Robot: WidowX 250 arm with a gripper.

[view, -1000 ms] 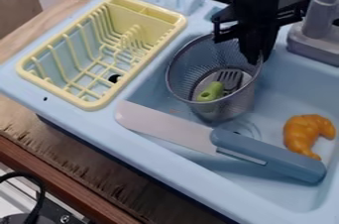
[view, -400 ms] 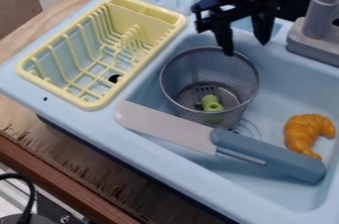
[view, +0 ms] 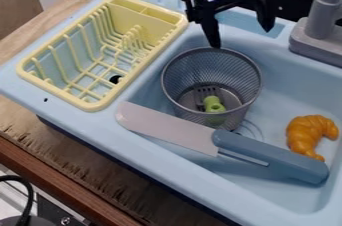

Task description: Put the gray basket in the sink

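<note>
Basket (view: pixel 214 72) of gray wire mesh stands in the left part of the sink (view: pixel 287 75), near the centre of the frame, with a green-handled fork (view: pixel 213 104) inside it. The placing looks complete, and the step in hand seems to be getting the tool (view: pixel 242 37) clear. The tool hangs above the far side of the basket, at the top of the frame, its two fingers spread wide with nothing between them. The left fingertip in the frame comes right by the far rim; whether it touches, I cannot tell. The next move calls for a straight lift, fingers kept wide, since a sideways sweep might catch the mesh and tip the basket.

The basket's mouth faces up and a little towards the camera. Its long axis, from mouth to narrower base, looks close to upright, the base showing slightly lower in the frame. The mouth is round, so it points no particular way sideways. The knife (view: pixel 267 152) lies slantwise on the near side, its blade just beside the basket in this view.
</note>
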